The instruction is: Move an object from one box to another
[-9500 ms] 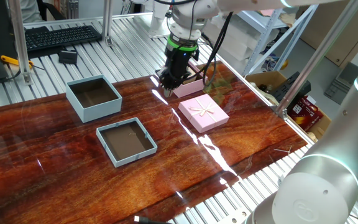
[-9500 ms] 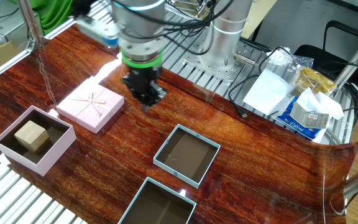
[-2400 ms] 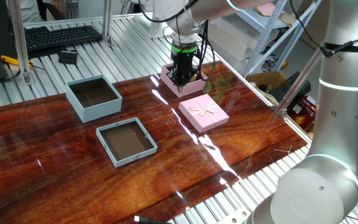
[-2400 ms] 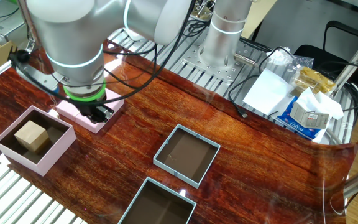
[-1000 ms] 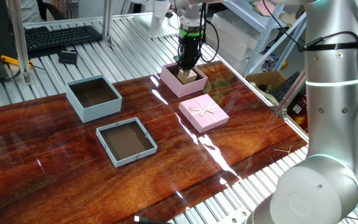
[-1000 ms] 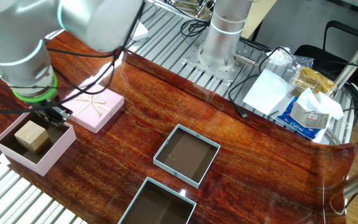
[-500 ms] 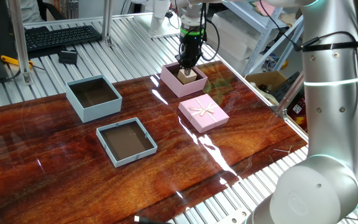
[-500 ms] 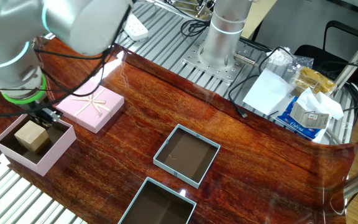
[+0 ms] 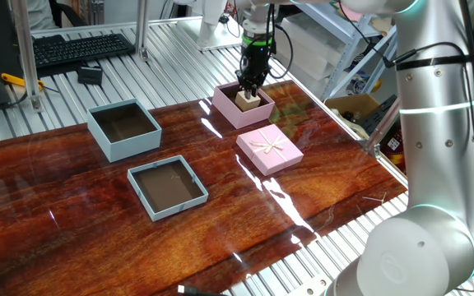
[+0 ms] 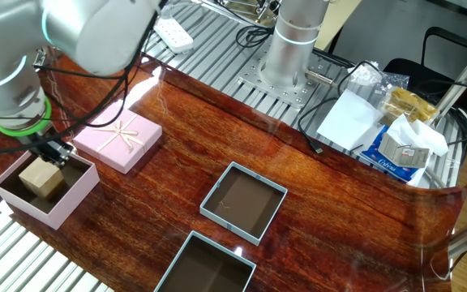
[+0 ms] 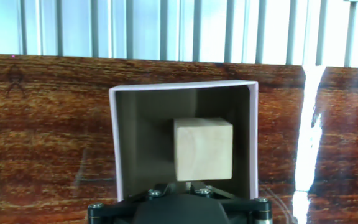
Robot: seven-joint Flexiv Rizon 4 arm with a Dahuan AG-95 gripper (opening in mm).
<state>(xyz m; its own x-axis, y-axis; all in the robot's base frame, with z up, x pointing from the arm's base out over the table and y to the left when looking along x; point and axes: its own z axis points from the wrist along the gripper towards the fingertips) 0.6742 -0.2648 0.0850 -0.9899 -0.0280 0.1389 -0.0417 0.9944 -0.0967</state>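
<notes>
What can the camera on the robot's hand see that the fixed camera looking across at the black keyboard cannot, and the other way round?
Only the hand view looks straight down into the square pink box, showing the small pale tan wooden cube large and near its right wall. Only the fixed view shows the two pale blue-grey boxes, the flat pink lid with a ribbon bow, the keyboard and the arm's fingers just above the cube. Both show the pink box, the cube and the reddish wooden table.

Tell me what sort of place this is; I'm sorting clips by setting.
Probably a robotics lab or workshop: a keyboard lies on a metal-slatted bench, shelving stands behind, and a cardboard box sits on the floor.
</notes>
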